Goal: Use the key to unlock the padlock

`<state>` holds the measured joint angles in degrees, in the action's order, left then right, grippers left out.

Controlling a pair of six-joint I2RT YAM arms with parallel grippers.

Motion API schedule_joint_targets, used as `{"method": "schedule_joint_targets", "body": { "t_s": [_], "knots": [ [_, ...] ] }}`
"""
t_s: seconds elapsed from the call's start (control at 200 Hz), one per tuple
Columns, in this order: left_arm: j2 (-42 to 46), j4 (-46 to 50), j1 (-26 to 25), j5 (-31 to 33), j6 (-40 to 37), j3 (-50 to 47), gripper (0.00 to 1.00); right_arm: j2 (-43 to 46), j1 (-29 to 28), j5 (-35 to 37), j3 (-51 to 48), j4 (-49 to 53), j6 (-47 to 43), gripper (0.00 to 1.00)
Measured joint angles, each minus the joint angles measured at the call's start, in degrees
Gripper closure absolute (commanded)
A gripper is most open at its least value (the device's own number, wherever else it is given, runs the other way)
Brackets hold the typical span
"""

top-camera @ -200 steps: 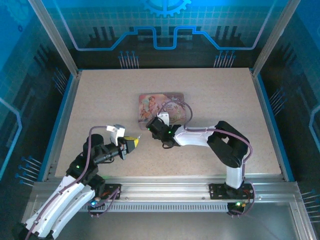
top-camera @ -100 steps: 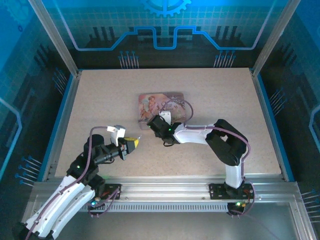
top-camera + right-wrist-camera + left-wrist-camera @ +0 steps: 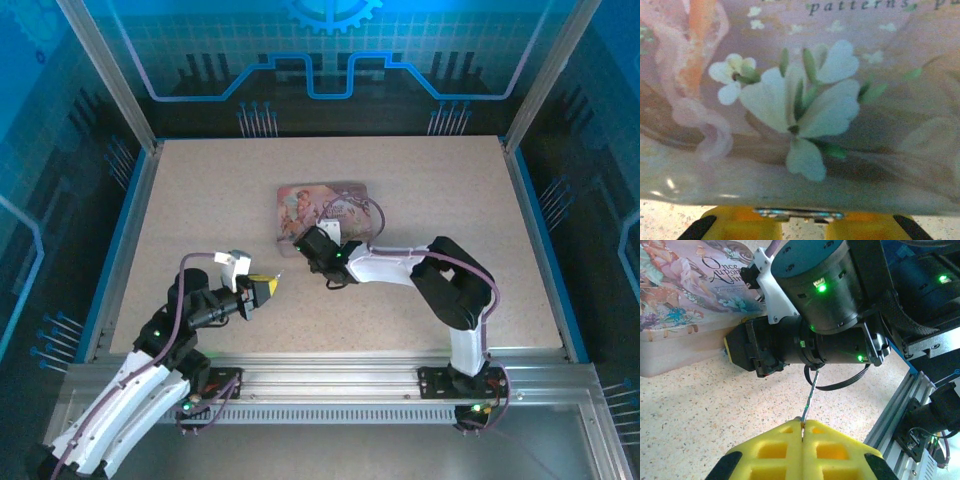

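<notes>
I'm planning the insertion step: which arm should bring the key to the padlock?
Left. The left gripper is shut on the key, which points toward the right gripper. That one seems to pinch the padlock at the edge of the tin, so it should probably hold steady.

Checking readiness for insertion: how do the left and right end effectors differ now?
The left end effector pinches a slim silvery metal key, clear of the pink illustrated tin box; the right end effector grips a tiny bluish metal padlock at that tin's edge. Left fingers meet; right fingers sit parted by the padlock. Both have yellow fingers.
</notes>
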<state>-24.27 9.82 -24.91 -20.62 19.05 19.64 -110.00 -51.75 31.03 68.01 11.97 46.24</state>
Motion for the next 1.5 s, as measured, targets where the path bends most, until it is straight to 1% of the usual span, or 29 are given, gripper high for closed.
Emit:
{"method": "schedule_joint_targets", "body": {
  "t_s": [0.23, 0.39, 0.485, 0.565, 0.725, 1.02, 1.226, 1.496],
  "knots": [
    [-3.28, -3.10, -0.61, -0.15, -0.46, -1.16, 1.00, 1.16, 0.92, -6.08, 2.32, 4.72, -2.25, 0.93],
    [-6.03, -6.38, -4.92, 1.75, -2.54, -2.86, 1.00, 2.21, 1.95, -11.30, 3.61, 7.61, -2.95, 0.94],
    [-8.39, -10.14, -7.61, 3.54, -3.41, -4.39, 1.00, 3.02, 2.91, -14.64, 3.72, 8.28, -2.99, 0.95],
    [-10.93, -13.88, -8.57, 4.68, -3.96, -5.79, 1.00, 3.61, 3.93, -17.27, 3.72, 8.61, -2.97, 0.95],
    [-16.20, -20.37, -8.66, 6.51, -4.09, -7.91, 1.00, 4.72, 5.57, -21.07, 3.72, 8.81, -2.99, 0.97],
    [-24.79, -33.68, -8.92, 7.98, -4.00, -10.47, 1.00, 7.39, 6.19, -24.20, 3.74, 10.32, -4.33, 0.98],
    [-30.62, -39.10, -8.92, 7.98, -3.93, -10.51, 1.00, 9.94, 6.25, -26.36, 3.72, 11.21, -4.94, 0.97],
    [-34.40, -44.41, -8.92, 7.96, -3.04, -10.43, 1.00, 13.46, 8.98, -33.16, 2.73, 11.13, -4.26, 0.98]
  ]
}}
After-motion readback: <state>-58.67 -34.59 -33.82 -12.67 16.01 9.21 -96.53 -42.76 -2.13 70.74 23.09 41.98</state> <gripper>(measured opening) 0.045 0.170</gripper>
